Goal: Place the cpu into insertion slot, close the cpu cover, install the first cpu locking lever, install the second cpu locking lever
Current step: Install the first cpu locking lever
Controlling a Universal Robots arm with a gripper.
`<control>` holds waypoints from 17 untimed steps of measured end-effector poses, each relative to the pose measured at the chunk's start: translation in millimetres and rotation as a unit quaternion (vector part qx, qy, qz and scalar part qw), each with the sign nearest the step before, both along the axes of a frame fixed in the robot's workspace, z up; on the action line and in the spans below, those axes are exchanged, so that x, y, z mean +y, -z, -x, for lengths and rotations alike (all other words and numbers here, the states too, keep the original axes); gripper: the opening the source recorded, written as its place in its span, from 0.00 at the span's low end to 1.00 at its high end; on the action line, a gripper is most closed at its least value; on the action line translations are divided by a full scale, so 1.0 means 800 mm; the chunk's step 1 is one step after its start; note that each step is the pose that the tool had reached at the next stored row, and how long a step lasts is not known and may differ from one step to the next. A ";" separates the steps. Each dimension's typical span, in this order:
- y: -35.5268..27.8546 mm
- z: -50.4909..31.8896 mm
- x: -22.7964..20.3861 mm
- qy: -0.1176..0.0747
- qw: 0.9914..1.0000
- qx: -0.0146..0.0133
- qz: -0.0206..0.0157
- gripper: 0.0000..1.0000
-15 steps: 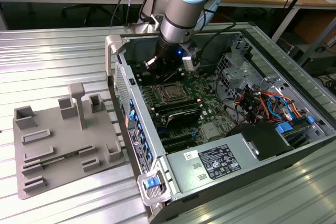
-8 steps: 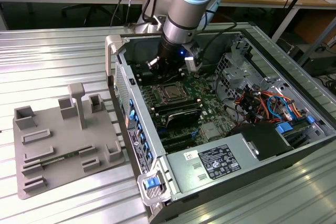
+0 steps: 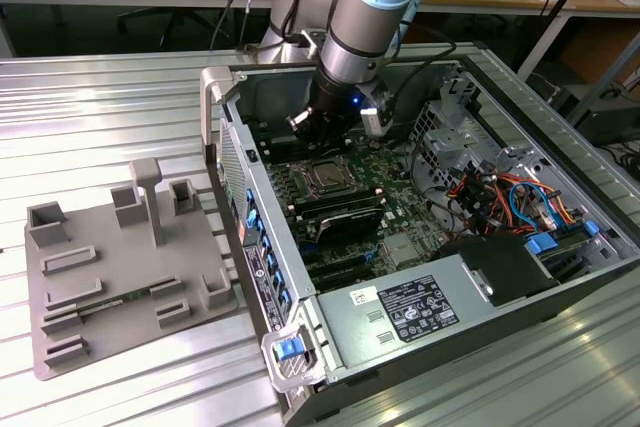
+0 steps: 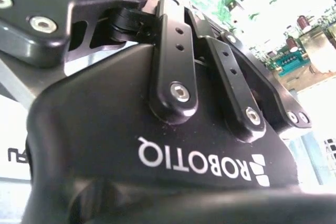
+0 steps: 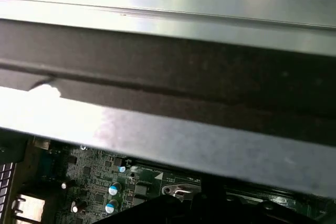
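One tool [image 3: 322, 127] hovering inside open computer case [image 3: 560, 147], finger state impossible to tell. Just beneath: insertion slot [image 3: 327, 177] on green motherboard [image 3: 400, 172]. Risk, as judged: descending off-centre and bending socket pins.

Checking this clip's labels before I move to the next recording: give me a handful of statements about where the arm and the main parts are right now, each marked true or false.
1. The arm reaches down into the open computer case. True.
2. The tool hangs over the grey fixture plate on the exterior view's left. False: it is inside the case, above the green circuit board; the fixture plate sits outside the case.
3. The insertion slot lies on the board just below the tool in the exterior view. True.
4. The case stands on a wooden floor. False: it rests on a ribbed metal table.
5. A labelled power supply sits in the case. True.
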State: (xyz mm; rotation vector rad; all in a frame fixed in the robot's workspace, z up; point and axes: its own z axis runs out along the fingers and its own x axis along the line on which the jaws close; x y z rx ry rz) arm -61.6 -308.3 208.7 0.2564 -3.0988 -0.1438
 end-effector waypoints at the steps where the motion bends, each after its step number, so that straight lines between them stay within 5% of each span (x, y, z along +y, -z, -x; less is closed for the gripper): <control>1: 0.0003 -0.001 0.0000 0.000 1.000 0.000 0.000 0.11; 17: 0.0053 -0.028 -0.0002 -0.001 1.000 0.007 0.000 0.11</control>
